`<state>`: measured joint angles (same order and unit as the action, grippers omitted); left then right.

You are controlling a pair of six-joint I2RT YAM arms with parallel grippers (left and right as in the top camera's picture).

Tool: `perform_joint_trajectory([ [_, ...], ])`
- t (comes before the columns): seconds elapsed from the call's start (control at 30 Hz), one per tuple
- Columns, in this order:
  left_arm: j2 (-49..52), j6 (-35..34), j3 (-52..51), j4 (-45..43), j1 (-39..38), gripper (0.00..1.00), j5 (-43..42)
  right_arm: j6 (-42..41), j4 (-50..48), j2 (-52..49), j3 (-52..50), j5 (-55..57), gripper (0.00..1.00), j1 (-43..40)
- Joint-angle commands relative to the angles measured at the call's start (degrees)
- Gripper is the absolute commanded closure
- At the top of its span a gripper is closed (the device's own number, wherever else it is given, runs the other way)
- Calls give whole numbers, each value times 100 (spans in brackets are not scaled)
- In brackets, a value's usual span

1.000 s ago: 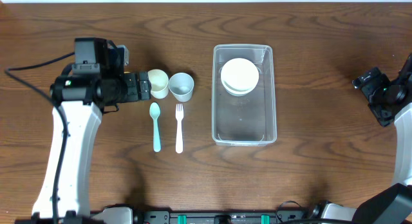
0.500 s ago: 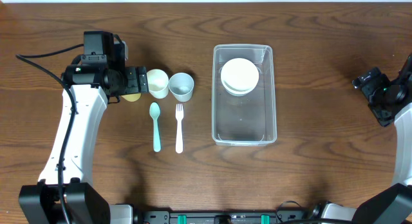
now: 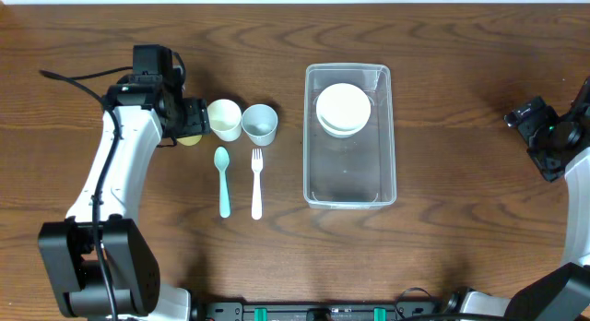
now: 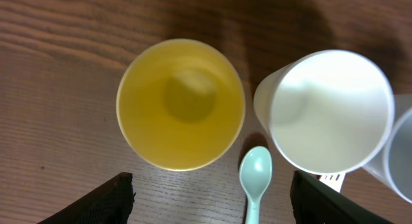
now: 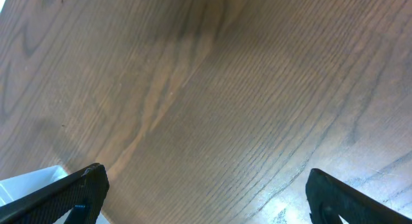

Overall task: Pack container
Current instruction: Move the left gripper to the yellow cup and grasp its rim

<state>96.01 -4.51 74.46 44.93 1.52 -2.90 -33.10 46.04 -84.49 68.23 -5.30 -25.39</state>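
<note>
The clear container [image 3: 350, 194] stands right of the table's middle, with white bowls [image 3: 343, 109] stacked in its far end. A yellow cup [image 3: 190, 136] [image 4: 181, 103], a cream cup [image 3: 224, 119] [image 4: 328, 111] and a pale blue cup [image 3: 260, 124] stand in a row at the left. A teal spoon [image 3: 222, 181] [image 4: 255, 182] and a white fork [image 3: 256, 183] lie in front of them. My left gripper [image 3: 194, 120] [image 4: 209, 198] is open, above the yellow cup. My right gripper [image 3: 527, 118] [image 5: 203, 195] is open and empty over bare wood at the far right.
The container's corner shows at the left edge of the right wrist view [image 5: 29, 182]. The wooden table [image 3: 461, 238] carries nothing else.
My left gripper has come down lower over the yellow cup. The right arm has not moved.
</note>
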Motion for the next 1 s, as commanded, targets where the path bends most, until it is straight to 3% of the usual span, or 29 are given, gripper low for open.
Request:
perform_joint_trajectory([
  [0.0,81,-94,79,35,35,22,190,-70,4,-17,28,57,1,-46],
  [0.2,109,-452,79,-81,92,22,955,-70,4,-17,28,57,1,-46],
  [0.8,662,-1161,79,-348,393,22,960,-70,4,-17,28,57,1,-46],
  [0.97,850,-1281,79,-369,393,28,960,-70,4,-17,28,57,1,-46],
])
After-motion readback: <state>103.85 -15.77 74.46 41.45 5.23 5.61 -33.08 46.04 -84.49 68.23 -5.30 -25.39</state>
